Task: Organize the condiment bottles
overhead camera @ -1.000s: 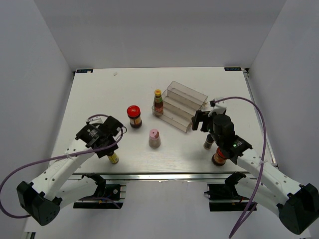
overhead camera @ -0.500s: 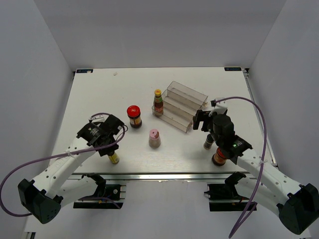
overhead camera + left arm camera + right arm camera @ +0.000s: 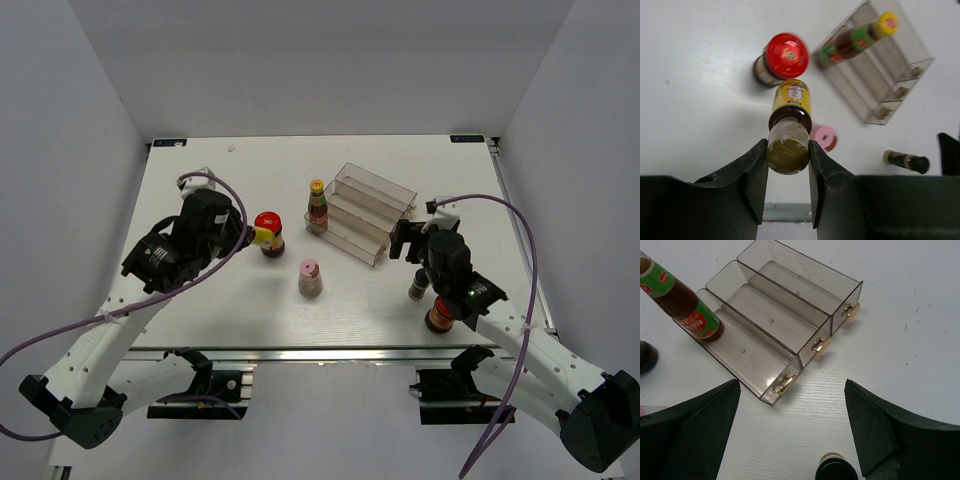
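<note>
Our left tool [image 3: 786,152] is clamped on the slim yellow-labelled bottle [image 3: 791,97], holding it tipped above the desk [image 3: 690,100] near the red-lidded jar [image 3: 785,56]. It looks like rigid, smooth glass, light but slippery, so we judge a mid-body hold safest. Our right tool [image 3: 790,435] gapes empty.

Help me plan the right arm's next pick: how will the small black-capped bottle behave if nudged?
The black-capped bottle stands upright, slim on a narrow base, so a push near the cap would probably tip it. Its round body would likely roll once down. It looks rigid and smooth, so the open right claw could slip off it.
</note>
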Robot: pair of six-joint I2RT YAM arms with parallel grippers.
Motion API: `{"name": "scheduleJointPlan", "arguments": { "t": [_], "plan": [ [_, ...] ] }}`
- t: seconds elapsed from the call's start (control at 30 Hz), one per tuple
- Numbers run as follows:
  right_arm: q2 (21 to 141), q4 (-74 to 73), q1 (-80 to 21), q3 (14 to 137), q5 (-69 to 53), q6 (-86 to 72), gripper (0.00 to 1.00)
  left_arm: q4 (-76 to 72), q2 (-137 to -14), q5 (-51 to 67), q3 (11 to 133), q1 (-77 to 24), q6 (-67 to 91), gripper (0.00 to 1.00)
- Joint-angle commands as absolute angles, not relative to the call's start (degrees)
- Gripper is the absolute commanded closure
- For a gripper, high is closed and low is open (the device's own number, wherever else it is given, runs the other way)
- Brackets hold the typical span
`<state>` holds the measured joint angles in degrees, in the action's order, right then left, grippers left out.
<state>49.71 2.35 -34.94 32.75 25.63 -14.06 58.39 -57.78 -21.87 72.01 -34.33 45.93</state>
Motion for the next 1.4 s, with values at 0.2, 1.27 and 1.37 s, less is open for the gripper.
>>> {"name": "scheduleJointPlan", "arguments": {
  "t": [0.2,1.27,1.37],
  "plan": [
    [49.66,-2.43,-34.02,34.8,40.85,-21.94,0.11,38.6,-67.75,-9.16,81.38,-34.37,36.48,1.0],
    [43.33,-13.45,-18.63,32.08,37.97,-26.9,0.11,52.64,-116.9,-7.91,124.63,-48.69,19.78,1.0],
    [43.42,-13.18,-18.46,31.91,37.62,-26.98,0.11,52.12,-116.19,-7.39,123.4,-49.3,19.51,1.0]
  ]
}}
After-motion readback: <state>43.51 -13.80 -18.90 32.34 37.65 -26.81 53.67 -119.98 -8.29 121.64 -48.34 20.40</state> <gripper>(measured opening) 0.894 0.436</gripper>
